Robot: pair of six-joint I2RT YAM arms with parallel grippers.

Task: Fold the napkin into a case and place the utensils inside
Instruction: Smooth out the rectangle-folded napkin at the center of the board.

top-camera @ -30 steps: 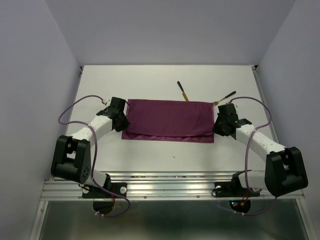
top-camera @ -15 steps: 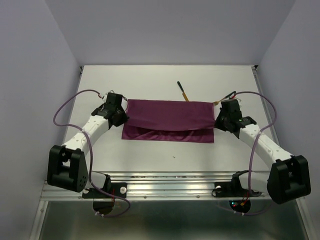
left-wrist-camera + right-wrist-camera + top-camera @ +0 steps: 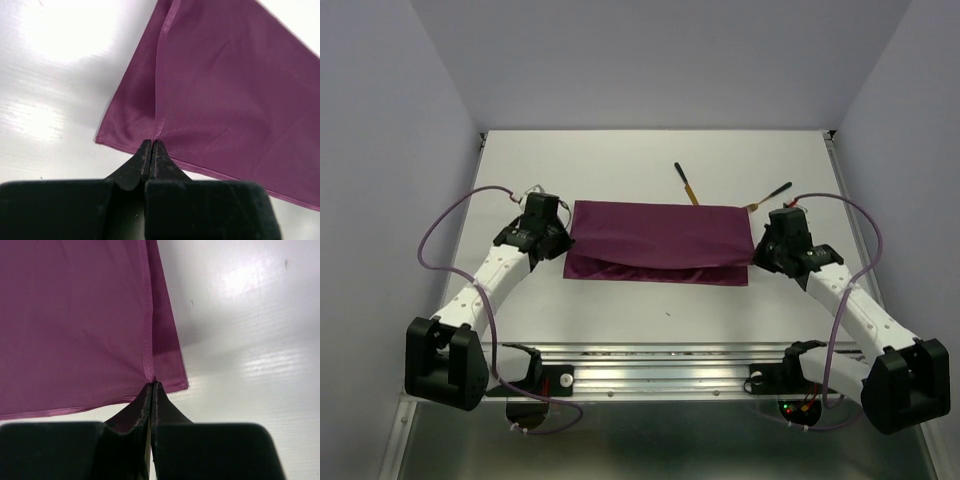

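The magenta-purple napkin (image 3: 660, 242) lies folded across the table's middle, its top layer lifted off the lower one. My left gripper (image 3: 563, 243) is shut on the top layer's left edge, seen in the left wrist view (image 3: 151, 145) with the napkin (image 3: 230, 95) stretching away. My right gripper (image 3: 756, 252) is shut on the right edge, seen in the right wrist view (image 3: 151, 387) with the napkin (image 3: 75, 325). Two utensils with black handles and gold ends lie behind the napkin: one (image 3: 685, 182) at the middle, one (image 3: 770, 194) at the right.
White table (image 3: 650, 320) with grey walls on three sides. A metal rail (image 3: 660, 375) runs along the near edge by the arm bases. Purple cables loop beside both arms.
Both grippers have moved up, carrying the napkin's top layer with them. The near edge of the lower layer lies flat on the table beneath.
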